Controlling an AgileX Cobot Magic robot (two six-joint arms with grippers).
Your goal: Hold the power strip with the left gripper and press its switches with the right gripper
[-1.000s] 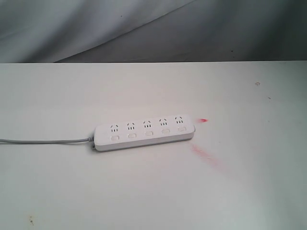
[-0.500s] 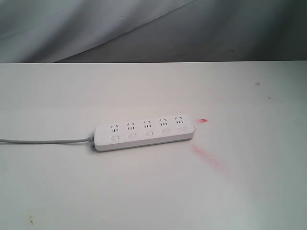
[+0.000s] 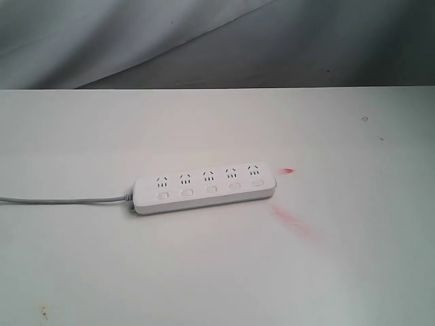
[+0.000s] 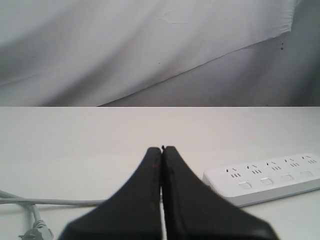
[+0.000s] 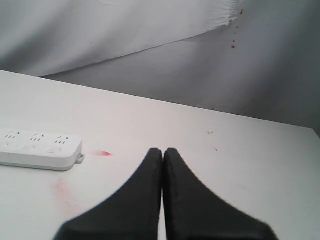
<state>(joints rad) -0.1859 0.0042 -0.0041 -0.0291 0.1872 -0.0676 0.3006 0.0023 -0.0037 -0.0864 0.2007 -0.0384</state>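
Observation:
The white power strip (image 3: 204, 188) lies flat near the middle of the white table, its thin grey cord (image 3: 61, 200) running off to the left. Five small white switches (image 3: 211, 189) sit in a row below the socket groups. Neither arm shows in the exterior view. In the left wrist view my left gripper (image 4: 162, 149) is shut and empty, well short of the power strip (image 4: 265, 177), with the cord (image 4: 50, 202) beside it. In the right wrist view my right gripper (image 5: 163, 150) is shut on nothing, apart from the strip's end (image 5: 40, 149).
A small red mark (image 3: 288, 171) and a pink smear (image 3: 291, 221) stain the white table (image 3: 217, 272) just right of the strip. A grey cloth backdrop (image 3: 217, 41) hangs behind the far edge. A plug end (image 4: 36, 232) lies by the cord in the left wrist view.

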